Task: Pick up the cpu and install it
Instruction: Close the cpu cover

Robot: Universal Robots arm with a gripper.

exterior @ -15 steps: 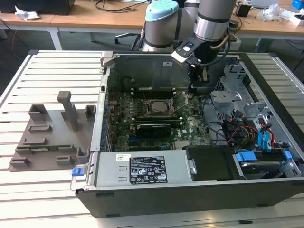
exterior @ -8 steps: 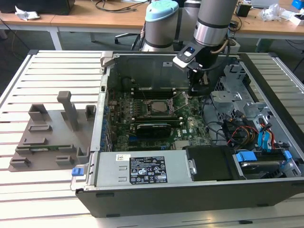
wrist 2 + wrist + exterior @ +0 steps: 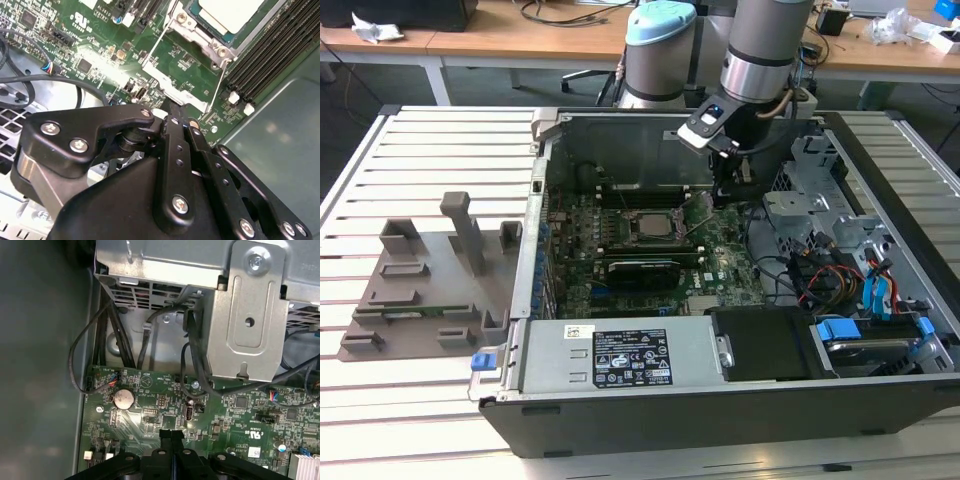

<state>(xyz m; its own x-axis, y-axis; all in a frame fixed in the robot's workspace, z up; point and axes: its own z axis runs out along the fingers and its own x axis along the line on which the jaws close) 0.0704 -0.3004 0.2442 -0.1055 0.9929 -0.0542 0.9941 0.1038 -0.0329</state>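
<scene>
Gripper (image 3: 171, 432): fingers pressed together, nothing between them. It hangs low over the motherboard (image 3: 150, 410), just beside the socket. The cpu (image 3: 225, 15) lies flat in the socket. The metal load plate (image 3: 175, 87) stands open, so I judge the chip seated but unclamped.

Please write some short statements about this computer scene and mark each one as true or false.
1. The cpu lies in the socket on the motherboard. True.
2. The gripper holds the cpu. False: its jaws are shut beside the socket, and the cpu lies apart from them.
3. The case is closed. False: it is open and the motherboard shows.
4. A grey fixture stands on the table, at the exterior view's left of the case. True.
</scene>
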